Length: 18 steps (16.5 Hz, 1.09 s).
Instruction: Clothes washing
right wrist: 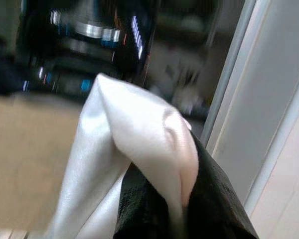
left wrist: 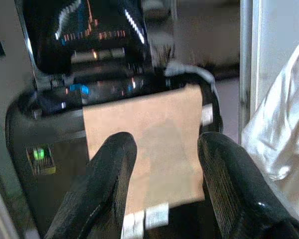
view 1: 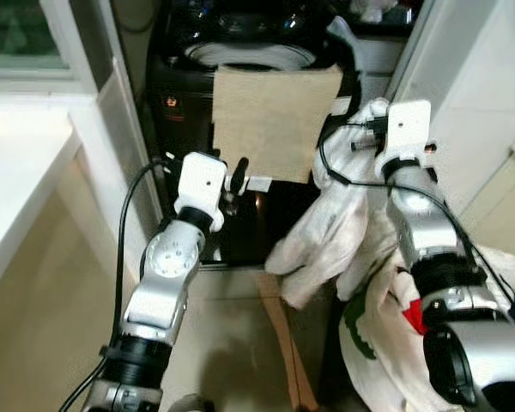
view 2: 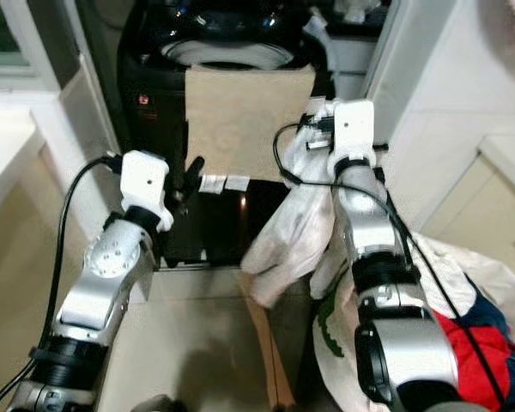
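Loading up: white garment heading for the drum!

Black washing machine (view 1: 197, 69) dead ahead, brown cardboard sheet (view 1: 270, 120) draped over its front rim. Beside its front right corner, white garment (view 1: 326, 232) dangling, pinched tight in the right end effector (right wrist: 174, 199). Left end effector (left wrist: 164, 184) released, fingers spread, hovering near the front panel. Best lifted higher, clear of the rim, then carried over the opening so the trailing hem doesn't snag.

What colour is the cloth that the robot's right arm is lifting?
White: the garment held in the right gripper is plain white, clearest in the right wrist view.
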{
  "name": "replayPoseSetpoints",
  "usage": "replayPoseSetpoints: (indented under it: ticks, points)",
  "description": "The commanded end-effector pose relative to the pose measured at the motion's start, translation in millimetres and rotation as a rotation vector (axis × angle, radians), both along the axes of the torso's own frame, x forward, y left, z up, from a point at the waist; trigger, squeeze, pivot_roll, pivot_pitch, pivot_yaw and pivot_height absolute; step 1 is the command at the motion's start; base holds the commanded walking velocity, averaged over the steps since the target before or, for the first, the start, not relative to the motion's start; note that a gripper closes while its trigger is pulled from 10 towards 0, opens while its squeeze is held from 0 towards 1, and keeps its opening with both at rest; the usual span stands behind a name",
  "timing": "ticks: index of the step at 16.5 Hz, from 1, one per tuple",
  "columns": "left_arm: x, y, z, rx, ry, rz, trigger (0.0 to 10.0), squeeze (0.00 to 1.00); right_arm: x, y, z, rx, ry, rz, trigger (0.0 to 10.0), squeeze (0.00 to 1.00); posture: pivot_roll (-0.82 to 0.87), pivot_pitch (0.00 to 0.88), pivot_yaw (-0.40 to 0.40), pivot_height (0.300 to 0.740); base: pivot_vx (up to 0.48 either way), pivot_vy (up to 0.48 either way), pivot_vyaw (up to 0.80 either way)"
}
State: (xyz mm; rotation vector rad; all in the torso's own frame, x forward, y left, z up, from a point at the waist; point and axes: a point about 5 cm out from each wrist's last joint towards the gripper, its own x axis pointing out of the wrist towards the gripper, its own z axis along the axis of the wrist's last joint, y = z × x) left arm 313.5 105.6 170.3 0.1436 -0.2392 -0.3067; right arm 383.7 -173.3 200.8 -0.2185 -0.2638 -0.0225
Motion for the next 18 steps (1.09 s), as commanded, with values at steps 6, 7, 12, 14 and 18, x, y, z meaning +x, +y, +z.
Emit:
replayPoseSetpoints:
  ticks: [6,7,12,14,18]
  points:
    - [3.3,6.0,15.5,-0.113,-0.048,0.072,10.0,0.0,-3.8,2.8,58.5,-0.064,-0.271,-0.003,0.0,0.0,-0.05,0.0,-0.036,0.74,0.454,0.0,0.0]
    - [5.4,4.7,25.2,-0.115,-0.07,0.076,10.0,0.0,-4.8,4.0,79.9,-0.088,-0.341,0.001,0.0,0.0,-0.05,0.0,-0.044,0.74,0.446,0.0,0.0]
    - [8.8,-1.5,43.8,-0.098,-0.121,0.04,10.0,0.0,-3.2,-0.4,96.6,-0.086,-0.38,-0.01,0.0,0.0,-0.05,0.0,-0.05,0.74,0.445,0.0,0.0]
    - [10.3,-3.1,51.5,-0.098,-0.145,0.032,10.0,0.0,-1.6,-1.7,95.9,-0.082,-0.373,-0.018,0.0,0.0,-0.05,0.0,-0.053,0.74,0.444,0.0,0.0]
    - [9.6,-2.2,52.8,-0.086,-0.163,0.043,10.0,0.0,-3.1,2.1,101.8,-0.089,-0.405,-0.008,0.0,0.0,-0.05,0.0,-0.047,0.74,0.442,0.0,0.0]
